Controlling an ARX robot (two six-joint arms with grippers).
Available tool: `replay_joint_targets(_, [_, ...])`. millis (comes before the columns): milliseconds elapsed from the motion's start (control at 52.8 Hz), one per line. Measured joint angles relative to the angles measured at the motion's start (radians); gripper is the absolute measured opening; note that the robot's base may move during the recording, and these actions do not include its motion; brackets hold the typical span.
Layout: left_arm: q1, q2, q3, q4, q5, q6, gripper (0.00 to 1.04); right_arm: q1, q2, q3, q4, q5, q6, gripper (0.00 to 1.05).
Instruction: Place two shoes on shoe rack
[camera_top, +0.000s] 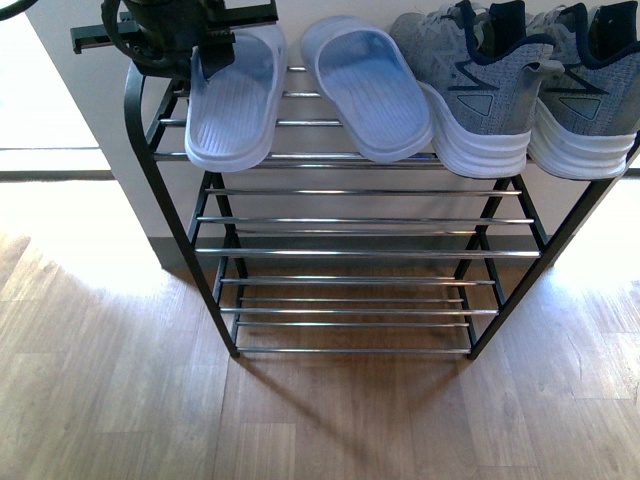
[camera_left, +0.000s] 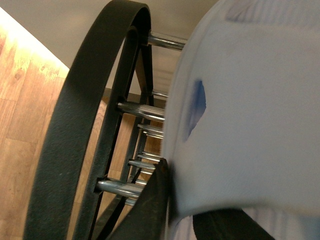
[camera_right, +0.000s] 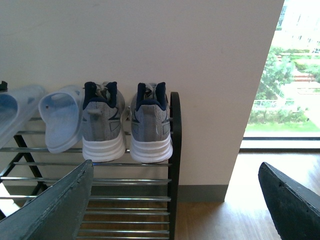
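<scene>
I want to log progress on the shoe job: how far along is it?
Nearly done. Both grey sneakers and one blue slide sit on the rack's top shelf. The left gripper holds the other slide, already lying on the rods. Left: release it. The right gripper is open, empty.

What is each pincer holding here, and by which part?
Left pincer grips the leftmost pale blue slide at its strap end, on the rack's top shelf. Right pincer is open, empty.
</scene>
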Motion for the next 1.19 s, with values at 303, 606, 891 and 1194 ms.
replay_joint_targets(303, [-0.007, -0.254, -0.247, 0.177, 0.065, 0.032, 0.78, 0.000, 0.000, 0.000, 0.000, 0.000, 0.000, 0.96])
replay_joint_targets(606, [0.076, -0.848, -0.934, 0.920, 0.022, 0.323, 0.64, 0.000, 0.000, 0.000, 0.000, 0.000, 0.000, 0.96])
replay_joint_targets(891, [0.150, -1.048, -1.307, 1.102, 0.095, 0.389, 0.11, 0.000, 0.000, 0.000, 0.000, 0.000, 0.000, 0.96])
replay_joint_targets(1194, [0.197, -1.210, -1.501, 1.122, 0.143, 0.396, 0.01, 0.000, 0.000, 0.000, 0.000, 0.000, 0.000, 0.96])
